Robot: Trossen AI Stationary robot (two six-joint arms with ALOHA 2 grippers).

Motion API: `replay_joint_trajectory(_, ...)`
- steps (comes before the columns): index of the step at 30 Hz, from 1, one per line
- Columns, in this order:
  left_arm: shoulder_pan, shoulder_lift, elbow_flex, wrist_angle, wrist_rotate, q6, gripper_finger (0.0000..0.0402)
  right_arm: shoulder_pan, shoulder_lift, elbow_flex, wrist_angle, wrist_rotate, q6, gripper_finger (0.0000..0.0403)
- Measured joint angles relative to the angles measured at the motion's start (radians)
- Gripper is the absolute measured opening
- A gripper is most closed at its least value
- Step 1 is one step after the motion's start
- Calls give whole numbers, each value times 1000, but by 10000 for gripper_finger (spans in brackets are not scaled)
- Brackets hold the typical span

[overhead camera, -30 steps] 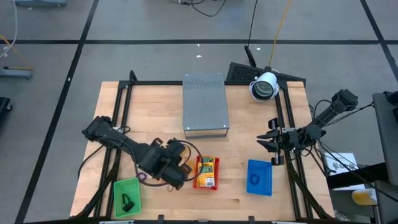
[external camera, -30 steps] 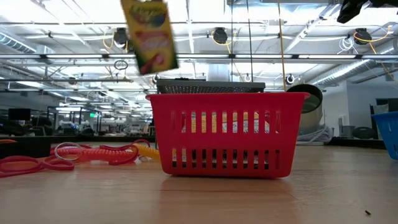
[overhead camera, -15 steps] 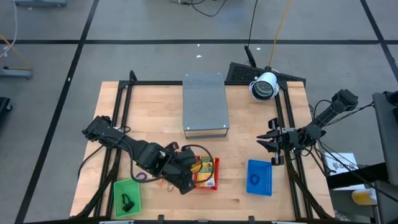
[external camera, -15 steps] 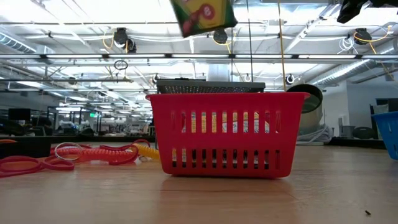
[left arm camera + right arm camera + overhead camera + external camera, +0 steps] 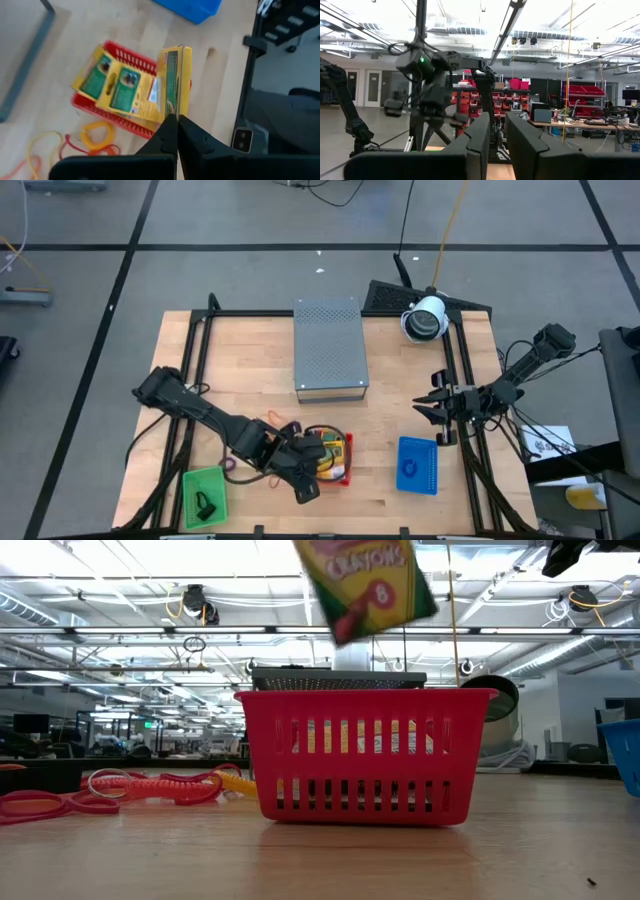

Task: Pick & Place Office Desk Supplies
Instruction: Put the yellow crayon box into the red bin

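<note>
At the desk's (image 5: 250, 360) near left corner sits a green mesh tray (image 5: 204, 498) with a small dark clip-like piece (image 5: 205, 503) inside. Just right of it, loose rubber-band loops (image 5: 150, 786) in orange and red lie on the wood; the low view shows them beside the red mesh tray (image 5: 355, 755), apart from its wall.

The left arm reaches across from the left edge. Left gripper (image 5: 176, 125) hangs over the red tray, jaws pressed together on the lower edge of a yellow-and-green crayon packet (image 5: 174, 82), pinching it edge-on. In the low view the held crayon packet (image 5: 365, 585) is tilted, in the air above the tray's rim, not touching it. Two more flat yellow-and-green packets (image 5: 117, 87) lie overlapping inside the red tray, as seen from the left wrist.

Centre back: a grey perforated metal box (image 5: 330, 350) stands on the desk, well apart from the trays.

Further right, a blue mesh tray (image 5: 418, 465) holds a blue rubber-band loop (image 5: 407, 468).

At the right edge of the desk, the right gripper (image 5: 436, 411) waits over the frame rail, clear of every tray. Its jaws stand slightly spread, a narrow gap between the fingers (image 5: 480, 137), holding nothing.
</note>
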Motion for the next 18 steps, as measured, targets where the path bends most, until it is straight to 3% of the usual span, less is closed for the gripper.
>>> replay_joint_trajectory(18,53,0,-171,97,123,-1,0,0,0,0,4,0,11,50)
